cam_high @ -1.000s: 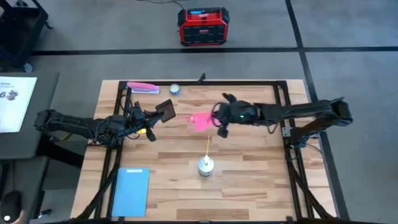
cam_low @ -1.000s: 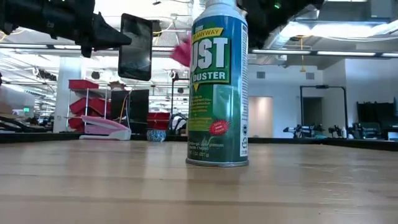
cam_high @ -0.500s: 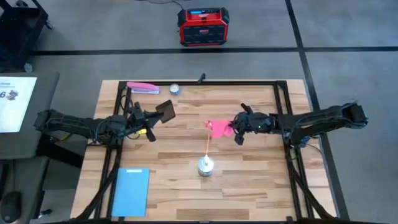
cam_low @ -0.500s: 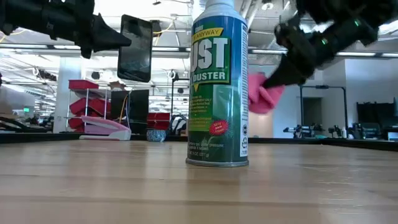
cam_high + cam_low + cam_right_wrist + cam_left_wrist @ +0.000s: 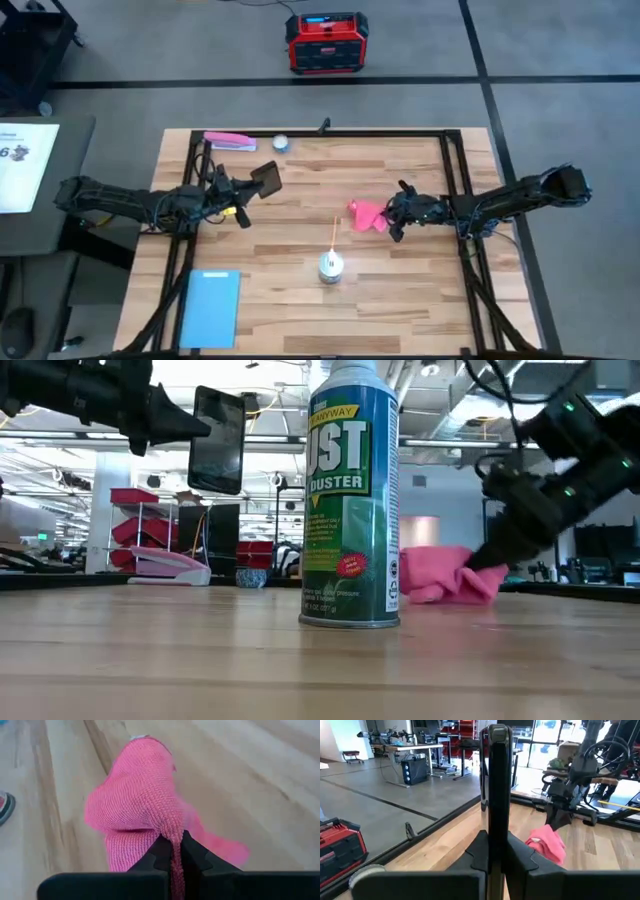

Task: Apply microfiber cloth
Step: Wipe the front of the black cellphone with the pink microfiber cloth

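In the high view my left gripper (image 5: 246, 190) stands over the table's left half, shut on a black phone (image 5: 266, 177) that is held up in the air (image 5: 220, 438). My right gripper (image 5: 392, 216) is low over the table's right half, shut on the pink microfiber cloth (image 5: 367, 215). The cloth lies bunched on the wood to the right of the duster can (image 5: 445, 575). The left wrist view shows the phone edge-on (image 5: 498, 780), with the cloth (image 5: 547, 845) and the right arm beyond it. My left gripper pinches the phone between its two fingers, one on each flat face, at the edge nearest the wrist (image 5: 498, 837). The fingers come about level from the table's left. The phone stands upright, lifted clear of the table. My right gripper pinches a bunched fold of the cloth (image 5: 172, 840) between its two fingers, several layers gathered. The fingers slant down from the table's right side. The cloth's bulk (image 5: 440, 580) rests crumpled on the table ahead of the fingers.
A green duster can (image 5: 331, 266) with a thin straw stands near the table's middle, toward the near edge. A light-blue rectangle (image 5: 210, 305) lies at the near left. A pink stapler-like item (image 5: 230, 141) and a small round thing (image 5: 281, 143) sit at the far edge.
My right gripper has carried the cloth away from the phone, toward the table's right edge and down. The cloth, first hanging clear in the air, now lies bunched on the table. The gripper stays shut on it.
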Controlling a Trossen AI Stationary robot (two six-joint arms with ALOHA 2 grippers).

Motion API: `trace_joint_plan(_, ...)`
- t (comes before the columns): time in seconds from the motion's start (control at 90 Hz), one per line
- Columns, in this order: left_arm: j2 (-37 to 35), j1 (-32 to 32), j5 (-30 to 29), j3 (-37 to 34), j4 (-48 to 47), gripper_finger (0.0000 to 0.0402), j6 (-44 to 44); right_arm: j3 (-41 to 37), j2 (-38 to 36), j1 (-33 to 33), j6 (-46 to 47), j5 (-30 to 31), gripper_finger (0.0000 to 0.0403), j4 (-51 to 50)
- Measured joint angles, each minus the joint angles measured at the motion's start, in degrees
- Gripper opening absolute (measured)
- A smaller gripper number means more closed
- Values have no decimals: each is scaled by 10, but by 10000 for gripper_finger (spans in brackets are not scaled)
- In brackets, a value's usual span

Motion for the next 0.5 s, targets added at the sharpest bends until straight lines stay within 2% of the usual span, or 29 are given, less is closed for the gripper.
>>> trace_joint_plan(0.133,0,0,0,0,0,8,0,-60,0,0,2,-21,0,116)
trace_joint_plan(0.244,0,0,0,0,1,8,0,-60,1,0,-16,-52,0,141)
trace_joint_plan(0.422,0,0,0,0,1,8,0,-60,4,-1,-49,-134,0,248)
trace_joint_plan(0.5,0,0,0,0,0,8,0,-60,4,-1,-52,-140,0,262)
